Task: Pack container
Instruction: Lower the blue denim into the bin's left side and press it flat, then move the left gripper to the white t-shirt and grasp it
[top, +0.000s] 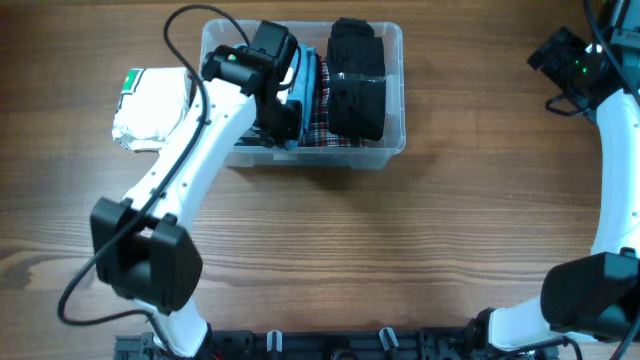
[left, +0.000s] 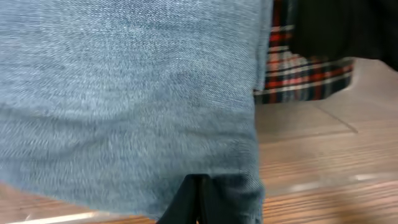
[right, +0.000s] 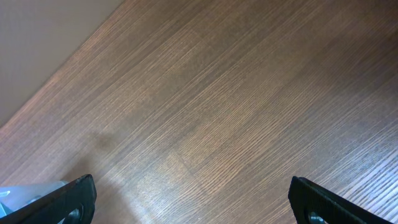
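Wood-grain table (top: 400, 250) lies bare along its near half, with only the 2 arm bases at the near edge. Toward the far right, the right gripper (right: 193, 205) hangs over bare wood, fingers spread wide and holding nothing, well apart from the work. On the far left, a white folded bundle (top: 150, 105) lies on the table just beside the container (top: 395, 95), which sits at the far centre. The left gripper (left: 198, 200) reaches down into the container's left part, and its fingers look clenched on the edge of the folded jeans (left: 124, 93). To the right of the jeans inside the container are a red plaid garment (top: 318, 128) and then a black garment (top: 357, 80).

By my reading, the step in hand is seating the jeans in the container. The next move calls for pressing them flat against the plaid, releasing, and lifting straight up so the cloth does not drag out. After that, the white bundle seems the 1 piece left to fetch.
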